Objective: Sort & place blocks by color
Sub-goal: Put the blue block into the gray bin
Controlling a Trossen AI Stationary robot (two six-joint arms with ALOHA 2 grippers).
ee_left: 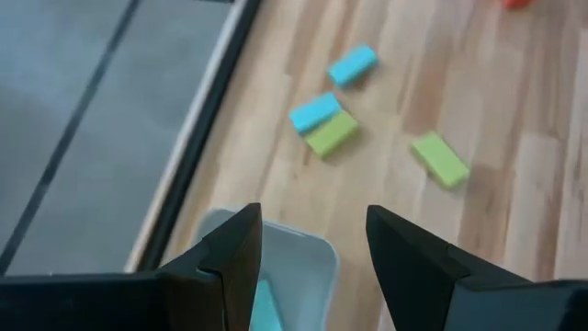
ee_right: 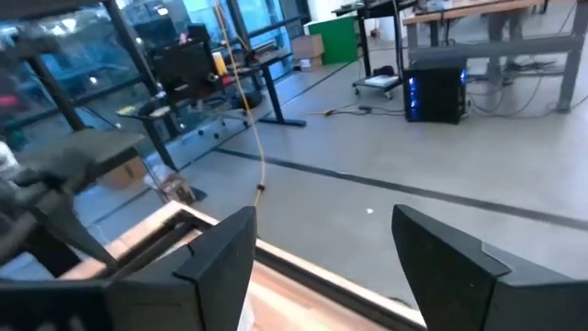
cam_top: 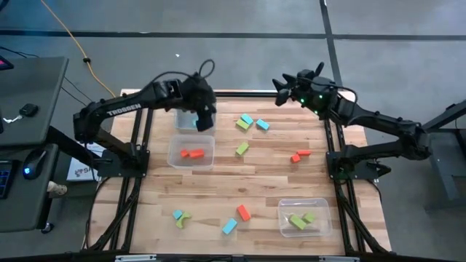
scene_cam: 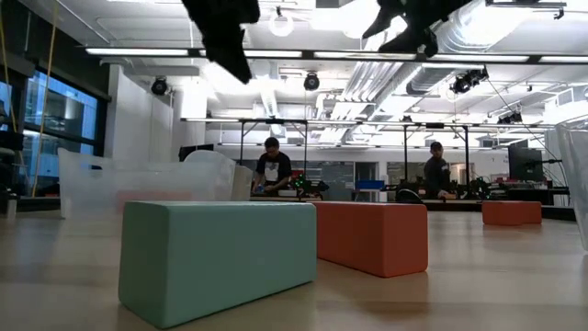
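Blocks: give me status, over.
Left end effector open over far bin, blue block inside. Right end effector open, parked far edge. Loose blocks remain. Nothing obstructing.

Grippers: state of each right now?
Left gripper: open, empty, above a clear bin holding a blue block.
Right gripper: open, empty, raised at the table's far edge.
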